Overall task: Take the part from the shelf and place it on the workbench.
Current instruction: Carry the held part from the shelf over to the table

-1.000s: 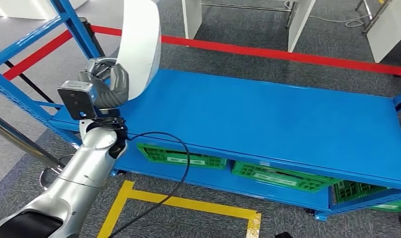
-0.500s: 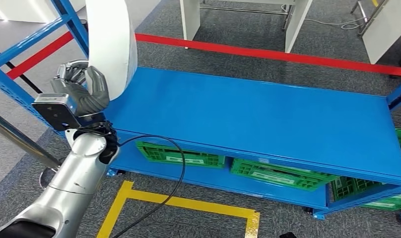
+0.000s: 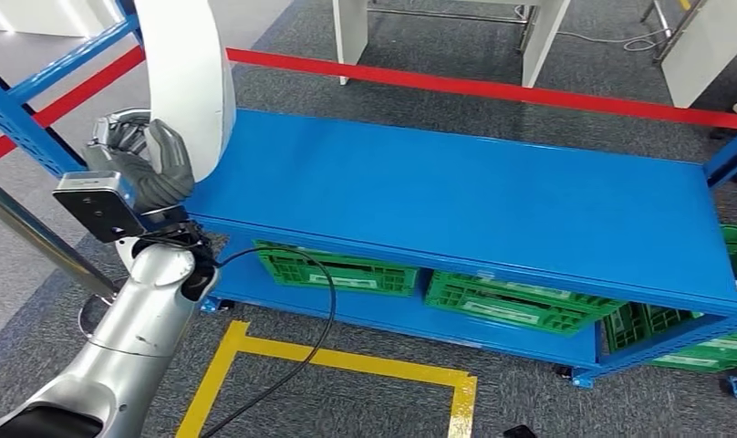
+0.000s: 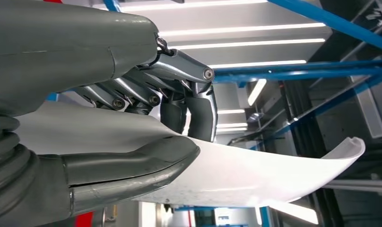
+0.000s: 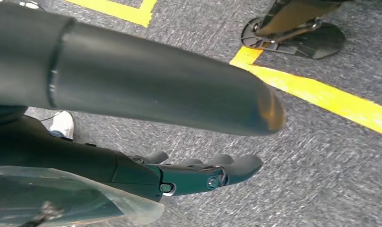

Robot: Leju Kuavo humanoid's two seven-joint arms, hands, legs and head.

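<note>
The robot's left hand (image 3: pixel 144 169) is raised at the left end of the blue metal shelf unit (image 3: pixel 456 201), and its fingers (image 4: pixel 201 113) are clenched around a long, curved white plastic part (image 3: pixel 187 73). The part stands nearly upright in the grip, rising from the hand and out past the top of the head view, its lower end just above the left corner of the shelf's flat blue top. In the left wrist view the thick grey thumb (image 4: pixel 132 163) presses along one face of the white part (image 4: pixel 255 175) while the darker fingers wrap over the other face, so the panel is clamped between them; its far end curls up into a small lip.

Under the blue top, green plastic crates (image 3: pixel 520 306) sit side by side on the lower level. A red barrier belt is stretched above the grey carpet behind the shelf, and a yellow tape outline (image 3: pixel 347 365) marks the floor in front of it.

The right hand (image 5: pixel 198 175) hangs low over the grey carpet beside a yellow floor line (image 5: pixel 331 101), its dark fingers stretched out loosely and grasping nothing.
</note>
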